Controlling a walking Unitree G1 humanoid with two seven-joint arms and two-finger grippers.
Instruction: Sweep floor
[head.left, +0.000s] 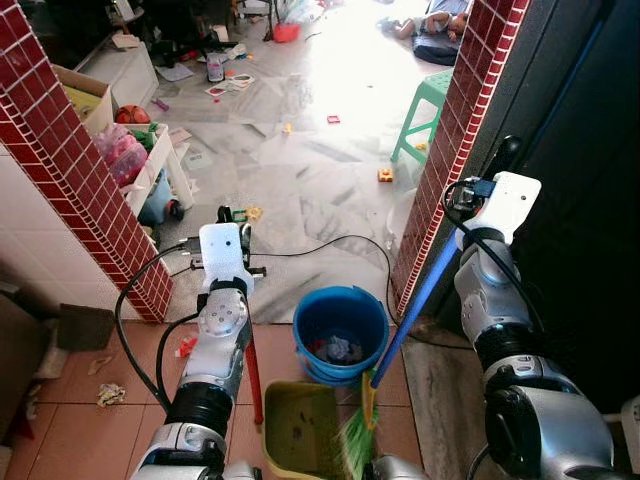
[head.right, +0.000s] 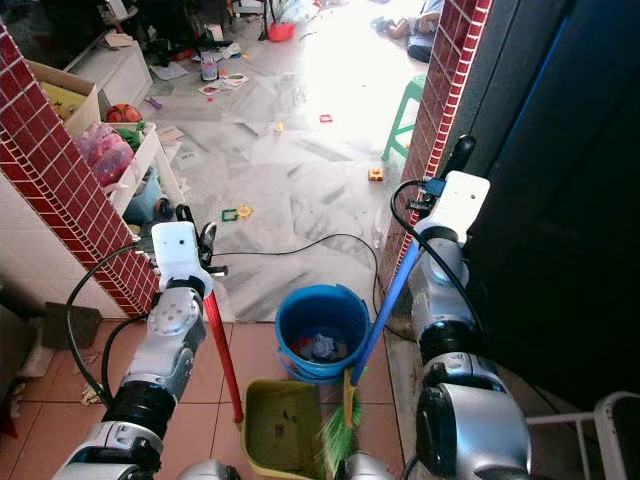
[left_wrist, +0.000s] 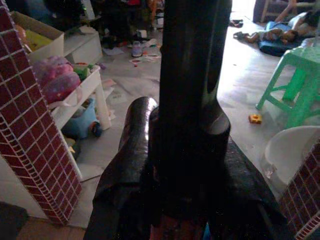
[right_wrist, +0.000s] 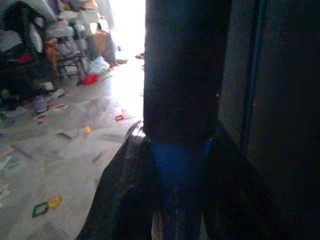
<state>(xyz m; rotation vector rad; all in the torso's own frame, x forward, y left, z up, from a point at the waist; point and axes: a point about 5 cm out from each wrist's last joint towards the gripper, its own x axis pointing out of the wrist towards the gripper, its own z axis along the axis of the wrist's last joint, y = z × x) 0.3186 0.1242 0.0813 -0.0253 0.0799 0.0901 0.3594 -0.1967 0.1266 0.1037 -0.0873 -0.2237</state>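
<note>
Blue-handled broom (head.left: 420, 300), green bristles beside yellow-green dustpan (head.left: 298, 428).

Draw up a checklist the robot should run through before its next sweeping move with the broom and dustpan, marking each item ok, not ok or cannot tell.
1. Right gripper shut on the broom: ok.
2. Left gripper shut on the dustpan handle: ok.
3. Dustpan down by the broom's bristles: ok.
4. Blue bucket within reach beside the dustpan: ok.
5. Cable out of the sweeping path: not ok, it crosses the floor behind the bucket.
6. Dustpan emptied: cannot tell.
</note>
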